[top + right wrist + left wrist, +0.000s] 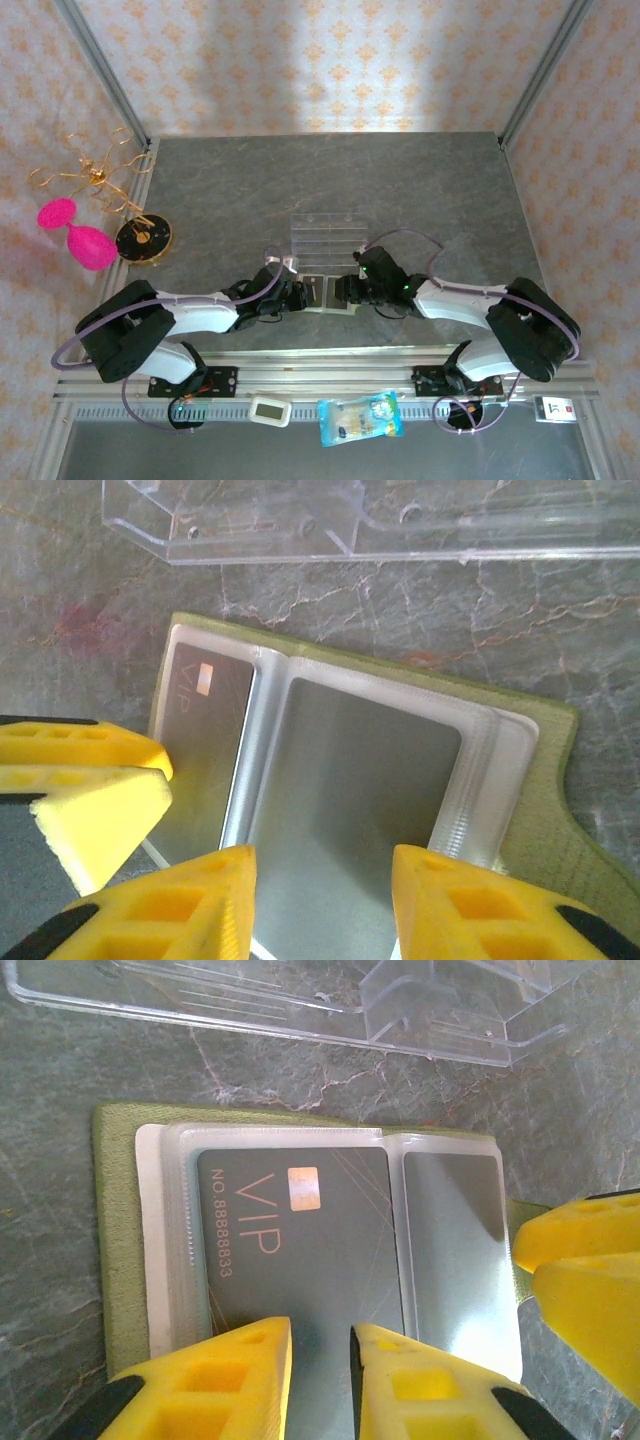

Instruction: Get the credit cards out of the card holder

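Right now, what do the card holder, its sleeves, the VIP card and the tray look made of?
Card holder: olive fabric or felt, probably; matte, woven-looking.
Sleeves: soft clear plastic; glossy, ridged weld seams.
VIP card: rigid plastic, likely; grey-teal satin sheen, printed lettering.
Tray: hard clear plastic; sharp moulded edges.

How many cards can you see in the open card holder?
2. A VIP card in the card holder's left half, a plain card in its right half; others may be hidden behind them.

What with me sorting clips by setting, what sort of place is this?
Probably a robot test cell: aluminium frame rails, wallpaper-print panels around a grey marbled tabletop, and a left arm and right arm mounted at its near edge.
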Action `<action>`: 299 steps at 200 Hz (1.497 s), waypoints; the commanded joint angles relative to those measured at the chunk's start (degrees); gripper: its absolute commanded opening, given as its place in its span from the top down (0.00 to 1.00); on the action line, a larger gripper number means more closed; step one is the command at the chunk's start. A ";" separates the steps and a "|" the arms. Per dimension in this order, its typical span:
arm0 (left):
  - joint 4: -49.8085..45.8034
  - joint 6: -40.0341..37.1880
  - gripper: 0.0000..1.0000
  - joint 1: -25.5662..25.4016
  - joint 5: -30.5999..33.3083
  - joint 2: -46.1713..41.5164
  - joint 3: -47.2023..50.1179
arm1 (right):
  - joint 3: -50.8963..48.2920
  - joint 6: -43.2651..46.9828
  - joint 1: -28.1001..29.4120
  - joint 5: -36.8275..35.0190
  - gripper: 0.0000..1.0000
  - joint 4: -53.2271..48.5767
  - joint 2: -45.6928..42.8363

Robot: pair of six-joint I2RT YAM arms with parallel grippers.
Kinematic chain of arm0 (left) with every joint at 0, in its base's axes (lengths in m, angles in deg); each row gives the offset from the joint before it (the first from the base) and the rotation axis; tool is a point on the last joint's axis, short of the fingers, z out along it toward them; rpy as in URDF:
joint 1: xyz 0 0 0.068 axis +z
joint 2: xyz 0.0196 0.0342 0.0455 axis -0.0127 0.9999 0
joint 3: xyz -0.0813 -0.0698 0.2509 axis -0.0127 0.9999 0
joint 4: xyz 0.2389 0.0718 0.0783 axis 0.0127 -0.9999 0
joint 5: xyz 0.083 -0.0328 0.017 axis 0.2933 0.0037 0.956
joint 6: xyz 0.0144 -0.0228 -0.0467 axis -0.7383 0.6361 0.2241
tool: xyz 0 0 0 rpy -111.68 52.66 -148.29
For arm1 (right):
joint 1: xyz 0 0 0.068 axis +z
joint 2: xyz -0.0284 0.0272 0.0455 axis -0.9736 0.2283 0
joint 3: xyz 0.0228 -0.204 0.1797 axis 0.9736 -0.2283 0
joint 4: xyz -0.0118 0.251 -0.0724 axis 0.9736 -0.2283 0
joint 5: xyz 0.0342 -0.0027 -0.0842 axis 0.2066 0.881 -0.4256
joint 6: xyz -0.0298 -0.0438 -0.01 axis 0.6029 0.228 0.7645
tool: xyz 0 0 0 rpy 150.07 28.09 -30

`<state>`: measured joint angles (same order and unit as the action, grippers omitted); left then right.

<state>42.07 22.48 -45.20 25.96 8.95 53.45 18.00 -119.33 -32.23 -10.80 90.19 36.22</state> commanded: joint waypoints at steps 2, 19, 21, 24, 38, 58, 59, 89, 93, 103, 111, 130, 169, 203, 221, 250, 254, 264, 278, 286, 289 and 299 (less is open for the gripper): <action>-0.21 0.32 0.77 0.32 -0.54 0.81 1.12 | 0.76 -1.07 -0.19 -4.88 0.60 -3.83 -0.53; -0.13 0.32 0.77 0.30 -0.60 0.64 1.21 | -0.28 -1.78 -0.19 -5.10 0.60 -3.42 -0.82; -0.15 0.30 0.77 0.34 -0.59 0.59 1.27 | -0.38 -1.78 -0.19 -5.10 0.60 -3.37 -0.82; -0.08 0.31 0.77 0.30 -0.59 0.65 1.22 | -0.42 -1.80 -0.19 -4.94 0.60 -3.33 -0.78; -0.16 0.30 0.77 0.30 -0.61 0.49 1.21 | -0.74 -1.91 -0.19 -4.53 0.60 -2.89 -0.41; 0.07 0.15 0.77 0.30 -0.75 0.59 1.12 | -0.85 -1.57 -0.19 -3.15 0.60 -1.90 0.24; 0.06 0.15 0.78 0.28 -0.77 0.58 1.17 | -0.81 -1.51 -0.19 -3.03 0.60 -1.82 0.24; 0.68 0.23 0.78 0.33 -1.49 1.25 1.22 | 0.08 -0.78 -0.02 -1.89 0.60 -1.38 1.56; 0.83 0.27 0.78 0.32 -1.49 1.29 1.21 | 0.26 -0.64 -0.04 -1.81 0.60 -1.42 1.88; 0.92 0.32 0.78 0.34 -1.71 1.46 1.21 | 0.44 -0.58 -0.02 -1.76 0.60 -1.45 2.60; 0.89 0.32 0.78 0.30 -1.73 1.54 1.21 | 0.46 -0.66 0.11 -2.04 0.60 -1.68 2.98; 0.98 0.32 0.78 0.31 -1.80 1.55 1.26 | 0.15 -0.92 0.04 -2.27 0.61 -1.38 3.31; 1.10 0.24 0.79 0.23 -2.59 1.84 1.12 | 2.65 -0.12 1.76 -1.82 0.60 -2.37 1.11; 1.54 0.49 0.79 0.21 -3.00 1.47 1.29 | 6.44 0.06 4.40 -2.23 0.60 -4.44 0.05; 1.62 0.88 0.79 0.24 -2.95 0.77 1.77 | 8.03 0.06 5.75 -2.49 0.60 -4.56 -0.29; 0.64 1.29 0.78 0.33 -2.48 -1.77 2.24 | 8.33 -0.25 5.94 -0.82 0.60 -3.25 1.13; 0.25 1.29 0.77 0.34 -2.27 -2.26 2.26 | 8.37 -0.32 6.00 -0.45 0.60 -3.04 1.47; -1.19 1.46 0.75 0.35 -1.51 -3.78 2.31 | 8.49 -0.37 6.34 0.45 0.60 -2.25 2.05; -3.30 2.01 0.72 0.55 0.35 -7.24 3.55 | 9.21 0.09 6.94 0.94 0.59 -1.47 2.59; -3.89 2.57 0.70 0.86 1.38 -9.60 4.75 | 9.69 0.30 7.18 1.27 0.59 -1.12 2.76; -4.37 2.75 0.69 1.05 1.73 -10.48 5.25 | 9.88 0.45 7.19 1.42 0.59 -0.93 2.87; -6.16 3.04 0.66 1.67 2.90 -13.38 6.39 | 10.49 0.85 7.30 2.10 0.58 -0.65 3.57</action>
<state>40.93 23.98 -44.87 24.87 1.41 57.03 25.87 -119.88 -25.58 -10.43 87.48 38.45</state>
